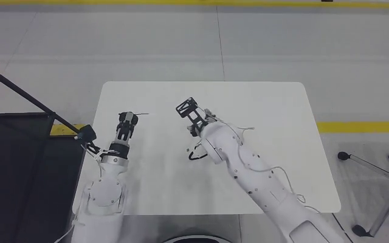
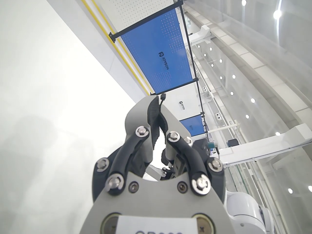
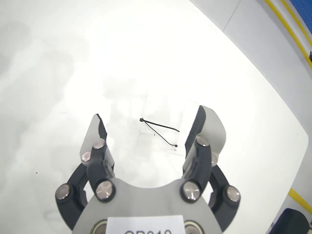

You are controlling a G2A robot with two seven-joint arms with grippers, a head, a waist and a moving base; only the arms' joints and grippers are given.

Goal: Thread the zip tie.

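Left pincer [image 2: 157,105]: clamped on zip tie [image 2: 162,96] — head proud so I can thread it.
Right pincer [image 3: 150,112]: spread wide, empty.

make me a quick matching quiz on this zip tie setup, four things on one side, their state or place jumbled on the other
Things:
1. left gripper
2. right gripper
3. loose zip tie
4. table

States or places:
A. lying flat on the table
B. open, holding nothing
C. white, with rounded corners
D. shut on the gripped zip tie

Pairs: 1-D, 2-B, 3-A, 4-C
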